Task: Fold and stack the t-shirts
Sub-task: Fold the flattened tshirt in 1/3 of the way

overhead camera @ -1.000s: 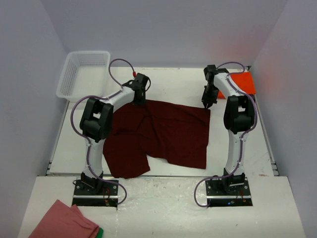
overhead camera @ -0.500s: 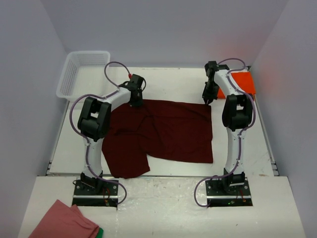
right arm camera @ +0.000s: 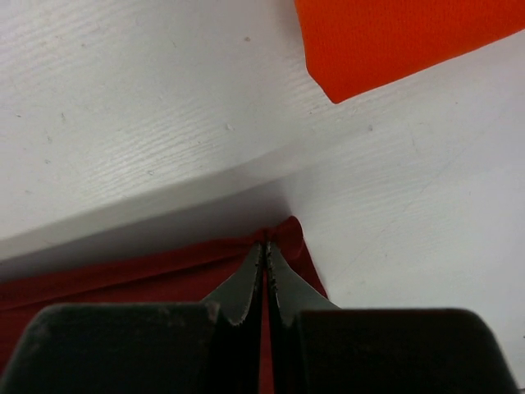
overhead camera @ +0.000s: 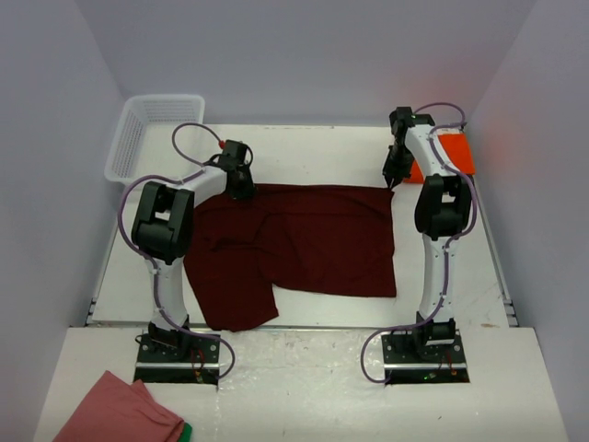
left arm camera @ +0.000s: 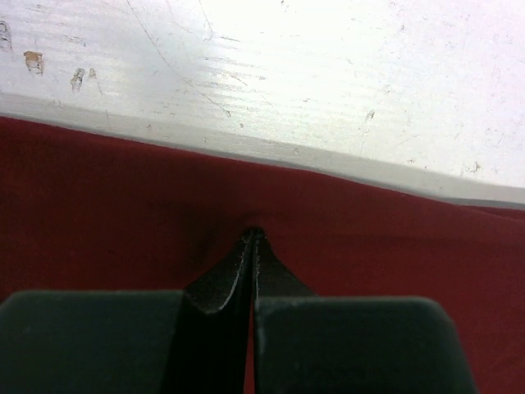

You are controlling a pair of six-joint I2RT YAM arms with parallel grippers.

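Pinched-shut left fingers [left arm camera: 225,283] and right fingers [right arm camera: 242,287] each grip the far edge of the maroon t-shirt [overhead camera: 313,239], spread on the white surface [overhead camera: 313,152]; being soft, light and limp, it likely handles best when held at its corners.

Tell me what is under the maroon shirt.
The maroon shirt lies on the white table, which shows bare along its far edge in both wrist views. Anything else beneath the fabric is covered and cannot be seen.
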